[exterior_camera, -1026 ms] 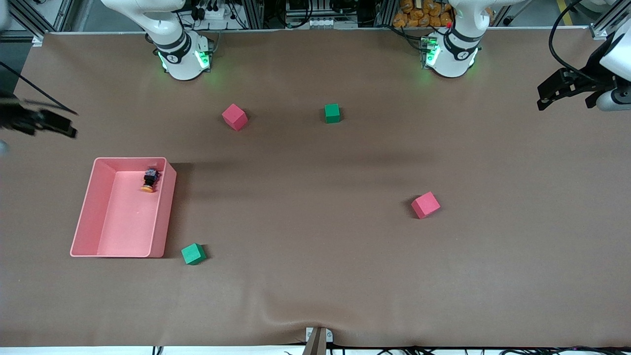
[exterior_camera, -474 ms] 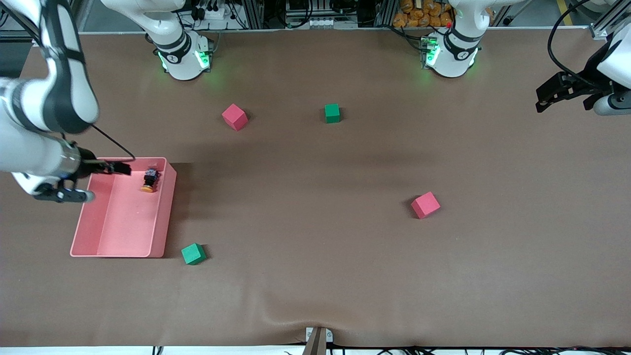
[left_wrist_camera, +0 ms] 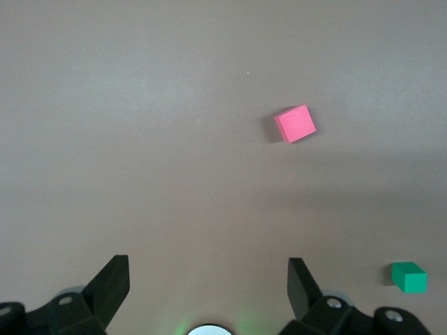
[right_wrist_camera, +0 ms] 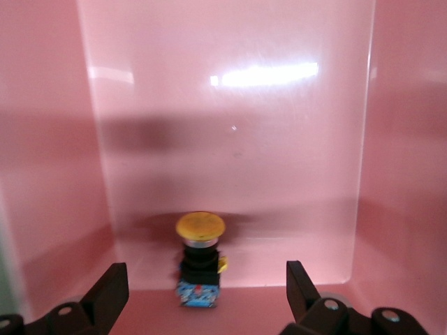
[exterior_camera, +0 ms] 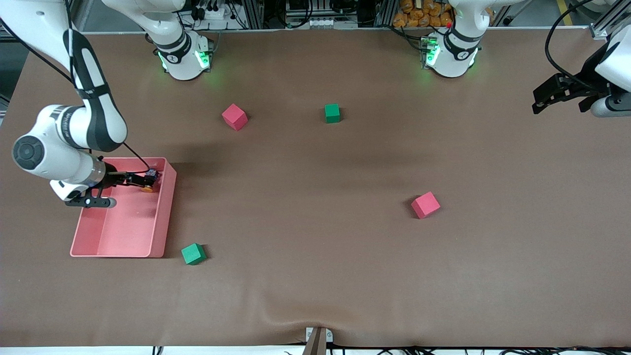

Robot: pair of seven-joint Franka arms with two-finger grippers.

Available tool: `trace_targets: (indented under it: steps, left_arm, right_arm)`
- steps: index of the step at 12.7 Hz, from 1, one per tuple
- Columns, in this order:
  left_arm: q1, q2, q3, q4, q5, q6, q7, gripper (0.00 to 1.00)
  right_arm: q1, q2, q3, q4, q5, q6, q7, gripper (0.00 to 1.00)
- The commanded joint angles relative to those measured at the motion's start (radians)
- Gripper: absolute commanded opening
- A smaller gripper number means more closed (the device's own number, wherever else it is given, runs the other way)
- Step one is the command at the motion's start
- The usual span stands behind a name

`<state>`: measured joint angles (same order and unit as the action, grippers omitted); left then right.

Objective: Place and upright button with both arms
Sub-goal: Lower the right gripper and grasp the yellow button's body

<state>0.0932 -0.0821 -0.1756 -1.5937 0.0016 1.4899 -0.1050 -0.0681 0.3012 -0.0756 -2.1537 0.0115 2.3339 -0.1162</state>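
Observation:
The button (exterior_camera: 149,179), an orange cap on a black body, lies on its side in the pink bin (exterior_camera: 165,207), in the corner farthest from the front camera. My right gripper (exterior_camera: 142,178) is at about the height of the bin's rim, open, above the button. In the right wrist view the button (right_wrist_camera: 200,259) lies between the spread fingers of the right gripper (right_wrist_camera: 206,279), untouched. My left gripper (exterior_camera: 542,97) waits in the air over the left arm's end of the table. It is open and empty, as the left wrist view shows (left_wrist_camera: 207,283).
Two red cubes (exterior_camera: 234,117) (exterior_camera: 425,204) and two green cubes (exterior_camera: 332,113) (exterior_camera: 193,254) lie scattered on the brown table. One green cube sits just off the bin's near corner. The left wrist view shows a red cube (left_wrist_camera: 295,123) and a green cube (left_wrist_camera: 408,277).
My right arm swung in from the table's edge and brought its gripper down over the bin, above the button. The left gripper barely shifted. The button has not moved.

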Motion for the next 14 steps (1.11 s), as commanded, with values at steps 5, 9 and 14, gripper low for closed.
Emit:
trace_targets:
  steps: [5,9,14]
  left_arm:
    - [0.01,-0.008,0.001,-0.008,-0.019,0.01,-0.001,1.0]
    - [0.01,-0.011,0.002,-0.012,-0.019,0.009,0.001,1.0]
    - [0.01,-0.013,0.002,-0.012,-0.019,0.009,0.002,1.0]
  right_arm:
    - [-0.036,0.044,0.014,-0.078,-0.016,0.087,-0.023,1.0]
    - [-0.035,0.082,0.016,-0.077,-0.015,0.128,-0.023,1.0]
    - [-0.033,0.105,0.014,-0.077,-0.015,0.131,-0.023,1.0]
